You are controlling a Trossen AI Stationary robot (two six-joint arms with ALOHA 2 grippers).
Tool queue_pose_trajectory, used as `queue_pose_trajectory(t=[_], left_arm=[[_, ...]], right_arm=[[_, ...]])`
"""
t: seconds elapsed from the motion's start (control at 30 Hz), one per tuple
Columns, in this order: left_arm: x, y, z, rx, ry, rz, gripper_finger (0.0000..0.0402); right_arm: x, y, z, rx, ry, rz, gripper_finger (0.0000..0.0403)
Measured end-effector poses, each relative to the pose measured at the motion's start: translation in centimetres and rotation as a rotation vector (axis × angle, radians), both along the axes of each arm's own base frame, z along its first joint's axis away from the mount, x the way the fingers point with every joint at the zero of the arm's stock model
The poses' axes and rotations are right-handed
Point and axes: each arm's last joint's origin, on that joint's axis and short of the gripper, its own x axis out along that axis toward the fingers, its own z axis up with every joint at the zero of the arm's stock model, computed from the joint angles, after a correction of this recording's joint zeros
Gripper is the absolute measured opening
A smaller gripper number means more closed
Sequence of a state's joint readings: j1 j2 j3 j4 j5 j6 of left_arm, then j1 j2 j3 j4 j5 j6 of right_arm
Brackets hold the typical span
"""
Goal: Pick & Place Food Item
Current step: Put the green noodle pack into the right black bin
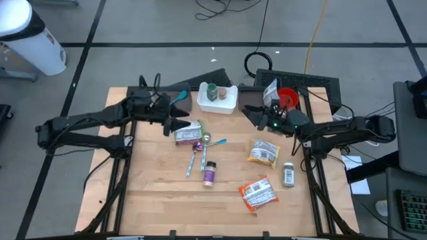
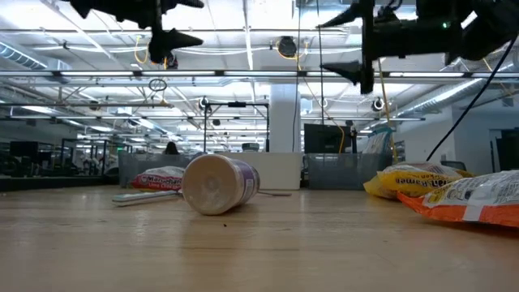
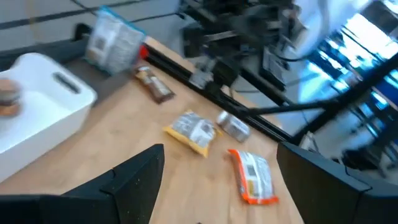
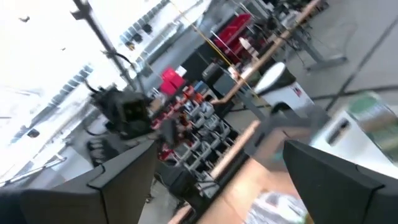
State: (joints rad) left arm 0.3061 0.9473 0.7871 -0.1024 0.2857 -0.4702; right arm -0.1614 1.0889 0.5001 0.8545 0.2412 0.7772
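Nothing was yet held: the left tool (image 1: pixel 179 125) and right tool (image 1: pixel 250 113), both spread wide, flanked the white bin (image 1: pixel 218 98); the food packets remained ungrasped on the table (image 1: pixel 160 187).

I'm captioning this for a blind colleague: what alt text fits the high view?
Seen from above, both arms hang over a wooden table, the left claw and right claw open and empty. Between them lie snack packets, two spoons, a black-capped bottle and a spice jar; a white bin sits at the far edge.
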Motion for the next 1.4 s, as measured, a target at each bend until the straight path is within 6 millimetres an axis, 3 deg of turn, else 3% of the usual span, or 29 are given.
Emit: queue_pose_trajectory(t=[0.3, 0.6, 0.83, 1.03, 1.23, 1.4], left_arm=[[0.4, 0.5, 0.6, 0.048, -0.104, 0.133, 0.0321], [2.6, 1.3, 3.4, 0.015, -0.533, 0.167, 0.0321], [4.1, 1.0, 4.1, -0.140, -0.779, 0.095, 0.0321], [6.0, -1.3, 2.6, -0.236, -0.683, 0.015, 0.0321], [7.1, -3.0, -0.2, -0.363, -0.395, 0.033, 0.0321], [7.2, -2.9, -2.3, -0.408, -0.174, 0.073, 0.0321]], right_arm=[[1.4, 1.0, 5.0, -0.238, 0.022, 0.002, 0.0341], [1.5, 1.1, 5.1, -0.270, 0.023, -0.003, 0.0341], [1.4, 1.3, 4.4, -0.142, -0.007, 0.041, 0.0341], [1.1, 1.3, 2.4, -0.045, 0.017, 0.073, 0.0341], [0.8, 2.2, 0.3, 0.024, 0.047, 0.315, 0.0341], [0.7, 3.3, -0.4, 0.021, 0.072, 0.409, 0.0341]])
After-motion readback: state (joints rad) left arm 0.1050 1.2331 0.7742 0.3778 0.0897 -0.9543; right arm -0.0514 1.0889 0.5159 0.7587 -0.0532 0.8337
